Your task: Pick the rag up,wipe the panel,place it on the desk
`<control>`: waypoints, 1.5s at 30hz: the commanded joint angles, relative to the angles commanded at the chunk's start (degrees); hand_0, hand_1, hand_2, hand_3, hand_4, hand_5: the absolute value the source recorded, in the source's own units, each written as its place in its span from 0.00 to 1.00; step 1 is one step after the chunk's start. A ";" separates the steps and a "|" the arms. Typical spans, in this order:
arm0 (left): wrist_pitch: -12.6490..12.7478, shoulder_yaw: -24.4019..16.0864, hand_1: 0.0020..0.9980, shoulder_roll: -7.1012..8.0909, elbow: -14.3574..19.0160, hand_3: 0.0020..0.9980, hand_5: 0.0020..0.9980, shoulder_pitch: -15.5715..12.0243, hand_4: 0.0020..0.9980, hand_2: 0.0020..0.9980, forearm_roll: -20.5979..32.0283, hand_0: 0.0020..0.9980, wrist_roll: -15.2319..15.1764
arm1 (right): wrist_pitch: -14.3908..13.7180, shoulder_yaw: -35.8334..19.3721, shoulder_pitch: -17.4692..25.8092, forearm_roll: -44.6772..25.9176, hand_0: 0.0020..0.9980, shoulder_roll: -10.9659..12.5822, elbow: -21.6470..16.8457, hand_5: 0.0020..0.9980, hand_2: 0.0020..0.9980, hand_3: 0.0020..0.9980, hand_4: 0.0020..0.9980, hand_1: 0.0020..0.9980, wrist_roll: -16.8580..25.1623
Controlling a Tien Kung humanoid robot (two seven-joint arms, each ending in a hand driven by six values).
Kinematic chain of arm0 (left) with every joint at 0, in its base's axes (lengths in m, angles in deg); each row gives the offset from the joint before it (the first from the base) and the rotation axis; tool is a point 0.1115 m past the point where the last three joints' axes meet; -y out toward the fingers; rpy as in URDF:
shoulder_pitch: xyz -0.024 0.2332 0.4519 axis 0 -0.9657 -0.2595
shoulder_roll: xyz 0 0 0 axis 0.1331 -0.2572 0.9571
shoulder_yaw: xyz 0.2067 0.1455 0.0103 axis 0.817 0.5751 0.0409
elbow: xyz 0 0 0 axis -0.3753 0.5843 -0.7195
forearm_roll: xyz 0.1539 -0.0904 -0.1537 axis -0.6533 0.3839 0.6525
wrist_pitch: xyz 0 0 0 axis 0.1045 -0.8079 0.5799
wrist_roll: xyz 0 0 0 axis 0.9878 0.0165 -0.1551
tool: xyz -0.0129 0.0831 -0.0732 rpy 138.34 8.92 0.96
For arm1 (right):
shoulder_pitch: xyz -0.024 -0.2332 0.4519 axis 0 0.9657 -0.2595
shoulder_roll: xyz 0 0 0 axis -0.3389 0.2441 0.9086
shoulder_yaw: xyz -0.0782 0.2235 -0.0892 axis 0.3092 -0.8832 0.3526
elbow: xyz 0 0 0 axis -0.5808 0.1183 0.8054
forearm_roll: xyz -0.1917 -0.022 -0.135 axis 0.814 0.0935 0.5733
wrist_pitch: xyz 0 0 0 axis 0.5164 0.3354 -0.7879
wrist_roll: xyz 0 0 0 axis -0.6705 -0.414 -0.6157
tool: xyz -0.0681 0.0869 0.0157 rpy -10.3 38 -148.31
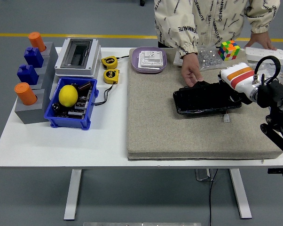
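Black panel [205, 100] laid flat on grey mat [151, 127], kept from sliding by person's hand [191, 69] pressed at far-left corner. Right hand [233, 87] positioned over panel's right end; dark rag [220, 88] apparently bunched beneath, hard to separate from panel. Finger state cannot be told. Wiping judged in progress. Left arm not seen.

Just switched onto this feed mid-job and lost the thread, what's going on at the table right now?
The robot's right hand, white with an orange band, is at the right end of the flat black panel lying on the grey felt mat. Its fingers and any rag are hidden against the black, so a grip can't be confirmed. A person at the far side rests a hand at the panel's far edge. The left arm is out of view.
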 joint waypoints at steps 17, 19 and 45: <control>0.00 -0.56 0.66 -0.15 -0.05 0.57 0.51 -0.07 0.61 0.68 -0.15 0.64 0.04 | -0.07 -3.04 2.39 0.58 0.28 5.53 2.42 0.03 0.37 0.38 0.96 0.31 0.37; 0.00 -0.51 0.66 -0.16 -0.05 0.57 0.51 -0.06 0.61 0.68 -0.14 0.64 0.04 | -0.06 -3.29 2.62 0.62 0.28 5.80 2.45 0.03 0.37 0.38 0.96 0.31 0.39; -0.06 0.55 0.66 0.22 0.27 0.57 0.51 -0.53 0.61 0.69 -0.16 0.64 -0.01 | 3.35 -11.17 8.26 1.49 0.28 6.39 -1.37 0.03 0.37 0.38 0.96 0.31 -2.89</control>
